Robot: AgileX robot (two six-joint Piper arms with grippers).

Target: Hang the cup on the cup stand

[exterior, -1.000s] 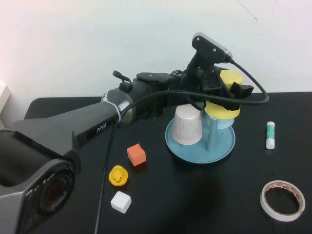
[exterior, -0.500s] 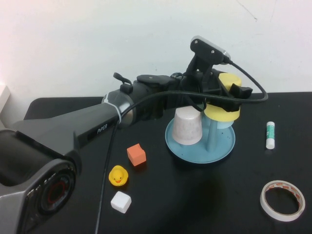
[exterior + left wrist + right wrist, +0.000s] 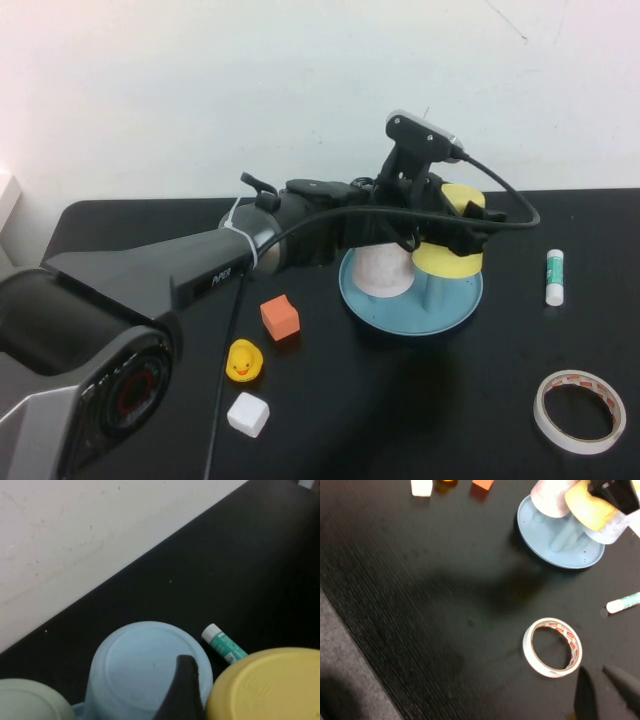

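Black tabletop (image 3: 420, 420) against a plain white wall. Left to right in the high view:

- White cube (image 3: 248, 413), yellow rubber duck (image 3: 243, 360), orange cube (image 3: 280, 317): loose on the tabletop, well to the left of the left hand and nearer the robot.
- Left arm reaches across from the left; left hand (image 3: 452, 232) sits over the cup stand (image 3: 372, 304), fingers spread wide on either side of the cup (image 3: 448, 262). Cup is inverted, yellow, tilted, above the stand's dish. Whether it rests on a peg or only in the hand: cannot tell. In the left wrist view the yellow base (image 3: 265, 685) lies just beside one dark finger (image 3: 182, 690).
- Pale pink cup (image 3: 382, 270): inverted on the stand, just left of the hand.
- Light blue cup (image 3: 147, 667): inverted on the stand, directly beside the yellow one, on the other side of that finger.
- Glue stick (image 3: 555, 277): flat on the tabletop, right of the hand, apart from the stand.
- Tape roll (image 3: 580, 411): flat, well right of the left hand and nearer the robot.
- Right hand (image 3: 602, 690): fingers together, holding nothing, high above the tabletop, out of the high view, well apart from the stand (image 3: 535, 535).
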